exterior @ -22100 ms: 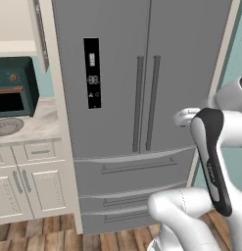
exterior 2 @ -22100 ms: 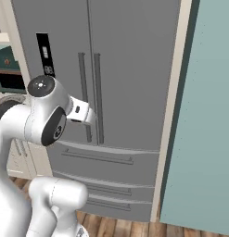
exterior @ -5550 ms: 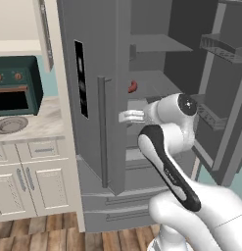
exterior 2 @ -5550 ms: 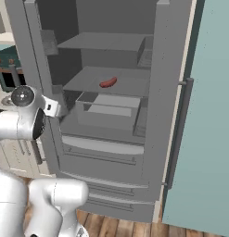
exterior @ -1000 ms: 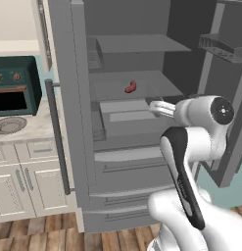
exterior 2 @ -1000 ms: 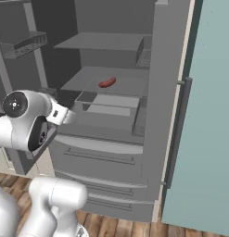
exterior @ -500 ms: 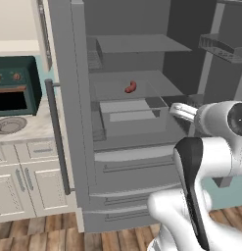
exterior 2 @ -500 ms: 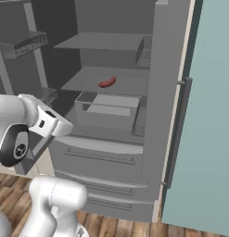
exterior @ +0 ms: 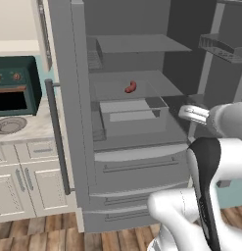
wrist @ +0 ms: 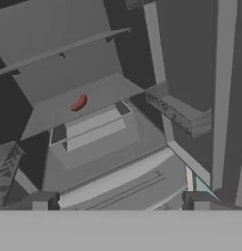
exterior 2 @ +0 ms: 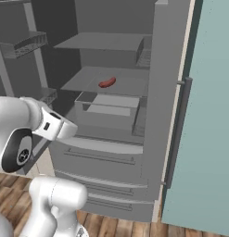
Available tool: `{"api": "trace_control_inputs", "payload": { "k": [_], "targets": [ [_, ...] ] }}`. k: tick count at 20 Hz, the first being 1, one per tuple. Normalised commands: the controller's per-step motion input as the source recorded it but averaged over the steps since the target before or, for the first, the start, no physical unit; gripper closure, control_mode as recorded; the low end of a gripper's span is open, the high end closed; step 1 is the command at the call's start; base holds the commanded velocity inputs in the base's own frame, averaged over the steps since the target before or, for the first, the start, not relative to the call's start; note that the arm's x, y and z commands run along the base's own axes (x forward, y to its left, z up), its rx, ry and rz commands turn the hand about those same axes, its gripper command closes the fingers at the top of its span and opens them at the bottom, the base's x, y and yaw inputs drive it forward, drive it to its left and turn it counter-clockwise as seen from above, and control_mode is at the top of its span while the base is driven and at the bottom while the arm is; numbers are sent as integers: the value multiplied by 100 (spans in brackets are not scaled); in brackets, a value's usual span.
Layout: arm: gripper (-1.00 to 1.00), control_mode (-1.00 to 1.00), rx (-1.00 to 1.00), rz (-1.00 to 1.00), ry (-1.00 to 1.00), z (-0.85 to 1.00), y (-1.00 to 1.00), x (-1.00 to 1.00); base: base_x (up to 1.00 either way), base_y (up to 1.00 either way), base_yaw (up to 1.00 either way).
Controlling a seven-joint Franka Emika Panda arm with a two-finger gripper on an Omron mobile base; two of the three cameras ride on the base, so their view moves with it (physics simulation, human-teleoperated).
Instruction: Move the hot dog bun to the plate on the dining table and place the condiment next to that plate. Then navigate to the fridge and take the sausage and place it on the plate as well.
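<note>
Fridge (exterior: pixel 127 162) stands with both upper doors swung open, robot parked in front of it. So the drive to the fridge looks done; judging from that, the bun and condiment steps should be behind, though the dining table and plate are not in sight to confirm.

Left to do: reach in, take the sausage (exterior: pixel 130 87), carry it to the plate.

Fridge contents, large to small:
- Lower drawers (exterior 2: pixel 102 159): shut, contents hidden.
- Clear bin (exterior: pixel 132 115) under the middle shelf, pulled toward the front edge: looks empty.
- Door racks (exterior 2: pixel 28 44): nothing seen in them.
- Middle shelf (exterior 2: pixel 130 81): sausage lies alone near the shelf's middle, just behind the bin.

Gripper (wrist: pixel 120 200): jaws spread wide, nothing between them, held outside the fridge, well apart from the sausage and aimed toward the shelves.
</note>
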Motion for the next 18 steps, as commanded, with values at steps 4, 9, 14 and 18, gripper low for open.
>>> {"api": "trace_control_inputs", "payload": {
  "k": [4, 9, 14, 18],
  "targets": [
    [-100, 100, -2, 1, 0, -5, 0, -4, 9, 0, 0],
    [-100, 100, 0, 0, 0, 0, 0, 0, 85, 16, 0],
    [-100, 100, 0, 0, 0, 0, 0, 0, 78, 28, 0],
    [-100, 100, 0, 0, 0, 0, 0, 0, 74, 34, -1]
  ]
}}
